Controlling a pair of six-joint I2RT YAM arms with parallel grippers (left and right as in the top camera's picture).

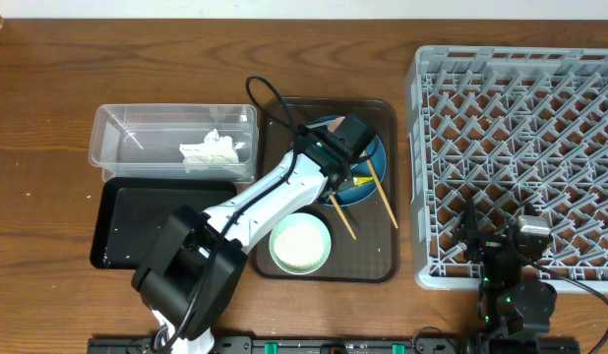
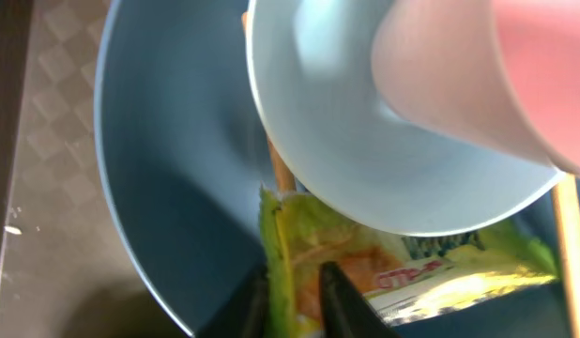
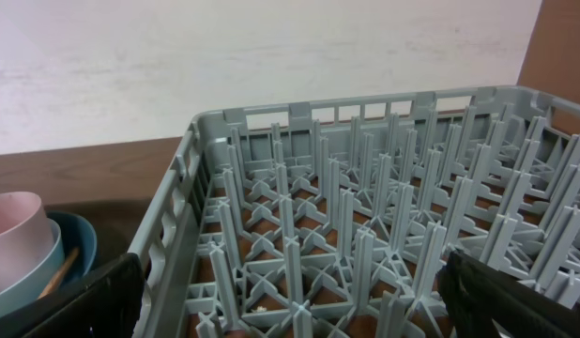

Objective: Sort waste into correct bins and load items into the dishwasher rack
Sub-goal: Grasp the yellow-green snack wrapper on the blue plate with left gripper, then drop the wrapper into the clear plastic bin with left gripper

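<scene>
My left gripper (image 2: 295, 305) is closing on the edge of the yellow-green wrapper (image 2: 403, 272), which lies on the large blue plate (image 2: 168, 188) under the small light blue bowl (image 2: 346, 141). The pink cup (image 2: 487, 66) sits in that bowl. Chopsticks (image 2: 572, 244) lie across the plate. Overhead, the left gripper (image 1: 355, 162) is low over the plate (image 1: 375, 167). The white tissue (image 1: 213, 150) lies in the clear tub (image 1: 122, 123). The black tray (image 1: 127, 231) is beside it. The pale green bowl (image 1: 300, 243) holds rice. My right gripper (image 3: 290, 300) is open and empty over the grey rack (image 3: 365, 216).
The brown serving tray (image 1: 383, 261) holds the plate, the bowls and the chopsticks (image 1: 385, 200). The rack (image 1: 520, 118) fills the right side, and the right gripper (image 1: 496, 236) hovers at its near edge. A black cable (image 1: 270, 98) loops above the brown tray.
</scene>
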